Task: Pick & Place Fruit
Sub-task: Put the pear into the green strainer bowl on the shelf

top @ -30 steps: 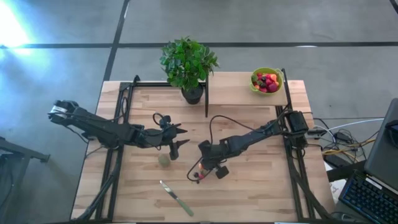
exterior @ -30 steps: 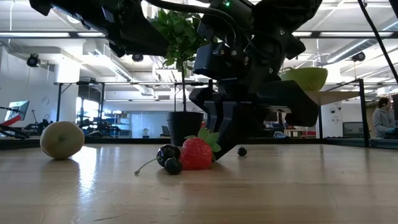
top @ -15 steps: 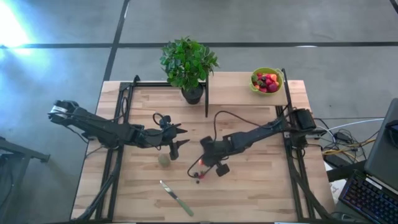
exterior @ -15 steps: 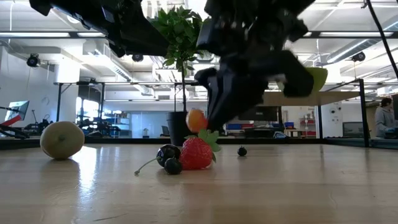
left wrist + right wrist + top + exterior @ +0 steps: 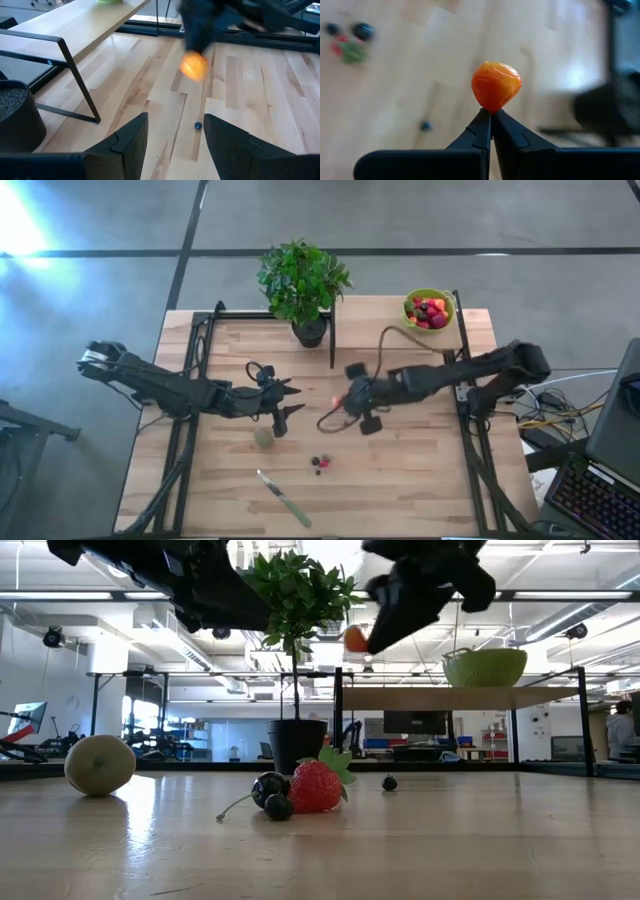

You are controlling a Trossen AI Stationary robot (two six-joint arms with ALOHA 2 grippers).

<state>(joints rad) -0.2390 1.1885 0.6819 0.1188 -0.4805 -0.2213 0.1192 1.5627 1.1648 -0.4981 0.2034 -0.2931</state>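
My right gripper (image 5: 342,400) hangs over the table's middle, shut on a small orange fruit (image 5: 496,86), which also shows high up in the low view (image 5: 355,638). On the table lie a red strawberry (image 5: 318,787), dark berries (image 5: 272,792), a tiny dark berry (image 5: 389,783) and a dull-green ball (image 5: 263,437). My left gripper (image 5: 285,405) waits open above the table, left of the right one, its fingers (image 5: 130,140) empty. My right gripper pinches the orange fruit's narrow end (image 5: 492,107) between the very tips of its two fingers (image 5: 481,125). The fingers slant down from the table's right. The fruit juts out beyond the fingertips, lifted well clear of the table.
A lime-green bowl (image 5: 428,310) with fruit stands on the raised shelf at the far right. A potted plant (image 5: 303,285) stands at the far middle, beside a thin black frame (image 5: 75,65). A green-handled knife (image 5: 285,498) lies near the front edge.
My right gripper has risen from the table beside the strawberry and gone toward the far and right edges, carrying the orange fruit up with it. The strawberry and dark berries stay where they were.
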